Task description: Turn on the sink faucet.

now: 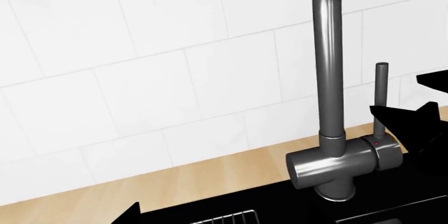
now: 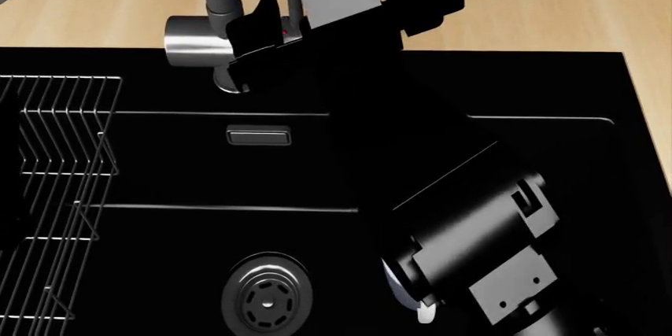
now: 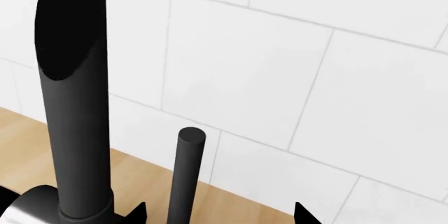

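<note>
The sink faucet (image 1: 329, 77) is a dark-grey upright pipe on a brushed-steel barrel base (image 1: 329, 163). Its thin rod lever (image 1: 380, 98) stands upright with a red mark at its foot. In the head view the faucet (image 2: 197, 41) stands at the sink's back edge. My right gripper (image 3: 220, 213) is open, with the lever (image 3: 185, 177) between its fingertips, closer to one of them and apart from both. It also shows in the head view (image 2: 263, 37) and in the left wrist view (image 1: 413, 124). My left gripper (image 1: 224, 219) looks at the faucet from a distance. One fingertip (image 1: 133, 212) shows and the jaws look wide open and empty.
The black sink basin (image 2: 157, 186) has a round steel drain strainer (image 2: 267, 297) and a small overflow slot (image 2: 257, 135). A wire rack (image 2: 53, 155) hangs at its left. A wooden counter (image 2: 546, 17) and a white tiled wall (image 3: 280, 66) lie behind. My right arm (image 2: 452, 202) crosses the basin.
</note>
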